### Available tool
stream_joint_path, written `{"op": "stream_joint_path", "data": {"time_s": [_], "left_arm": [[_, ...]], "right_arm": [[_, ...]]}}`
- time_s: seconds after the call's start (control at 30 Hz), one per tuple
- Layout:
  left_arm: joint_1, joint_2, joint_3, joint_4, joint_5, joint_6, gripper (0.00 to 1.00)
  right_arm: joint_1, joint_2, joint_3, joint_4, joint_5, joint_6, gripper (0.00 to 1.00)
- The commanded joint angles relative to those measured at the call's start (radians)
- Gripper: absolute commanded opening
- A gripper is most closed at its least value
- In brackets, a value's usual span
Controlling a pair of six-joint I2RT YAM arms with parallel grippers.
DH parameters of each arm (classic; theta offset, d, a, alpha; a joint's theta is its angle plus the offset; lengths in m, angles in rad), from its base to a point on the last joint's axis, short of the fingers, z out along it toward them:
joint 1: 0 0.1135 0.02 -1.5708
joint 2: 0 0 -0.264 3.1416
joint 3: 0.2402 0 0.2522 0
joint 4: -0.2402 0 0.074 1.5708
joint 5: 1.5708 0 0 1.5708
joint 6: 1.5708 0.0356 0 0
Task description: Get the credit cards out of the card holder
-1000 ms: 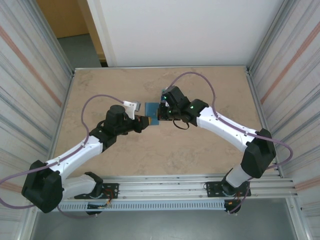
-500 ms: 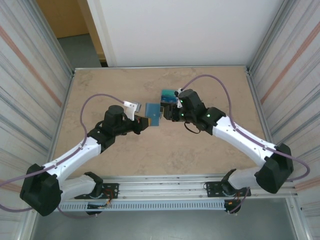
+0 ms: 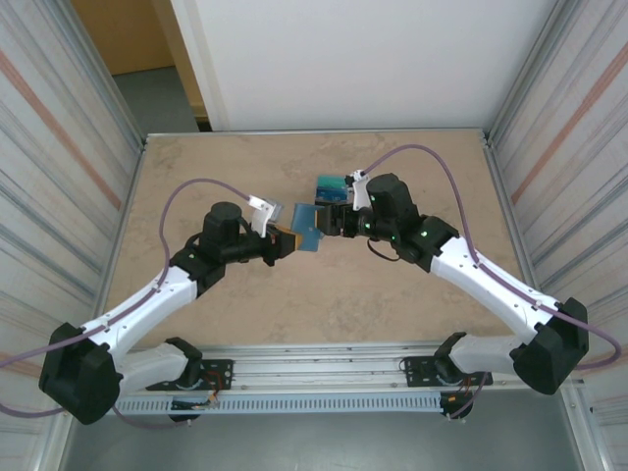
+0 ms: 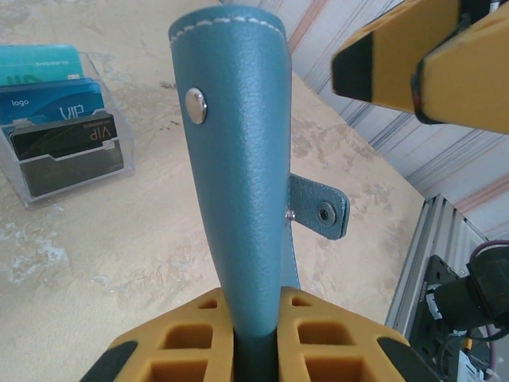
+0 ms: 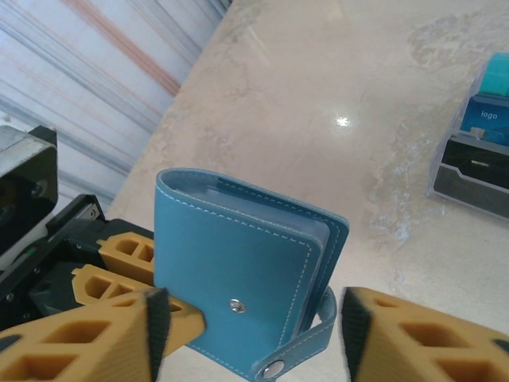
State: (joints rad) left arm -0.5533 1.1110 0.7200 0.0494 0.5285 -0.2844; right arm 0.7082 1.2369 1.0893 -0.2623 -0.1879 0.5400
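The card holder (image 3: 306, 228), a closed slate-blue bifold, is held upright above the table. My left gripper (image 3: 285, 238) is shut on its lower edge (image 4: 254, 334). In the left wrist view the card holder (image 4: 238, 159) rises between the yellow pads, its snap strap (image 4: 318, 208) hanging loose. My right gripper (image 3: 329, 221) is open, its jaws standing either side of the card holder (image 5: 238, 270) and strap (image 5: 306, 346) without touching (image 5: 253, 330). Pale sleeves show at the bifold's edge. Teal, blue and black credit cards (image 4: 56, 103) stand in a clear tray.
The clear tray (image 3: 330, 186) sits on the table just behind the grippers, also at the right wrist view's right edge (image 5: 477, 159). Marbled tabletop (image 3: 216, 167) lies open on all sides. Corrugated walls flank left and right.
My right gripper has opened from shut and drawn back slightly to the right of the card holder. Its arm has swung outward. The left gripper keeps its hold, shifted a little.
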Motion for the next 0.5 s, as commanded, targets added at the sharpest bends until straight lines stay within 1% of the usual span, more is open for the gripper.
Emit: {"op": "stream_joint_path", "data": {"time_s": [0.0,0.07,0.13,0.27,0.47], "left_arm": [[0.022,-0.03,0.04,0.054,0.067,0.003,0.0],[0.024,-0.031,0.045,0.056,0.075,-0.001,0.0],[0.025,-0.033,0.048,0.06,0.081,-0.002,0.0],[0.025,-0.033,0.055,0.062,0.104,-0.002,0.0],[0.041,-0.052,0.046,0.065,0.105,-0.014,0.0]], "right_arm": [[-0.011,-0.007,0.021,-0.015,0.004,-0.018,0.75],[-0.012,0.001,0.026,-0.038,0.022,-0.023,0.81],[-0.011,0.011,0.027,-0.05,0.03,-0.027,0.82],[-0.01,0.038,0.03,-0.058,0.007,-0.03,0.78],[-0.012,0.052,0.03,-0.083,-0.007,-0.045,0.74]]}}
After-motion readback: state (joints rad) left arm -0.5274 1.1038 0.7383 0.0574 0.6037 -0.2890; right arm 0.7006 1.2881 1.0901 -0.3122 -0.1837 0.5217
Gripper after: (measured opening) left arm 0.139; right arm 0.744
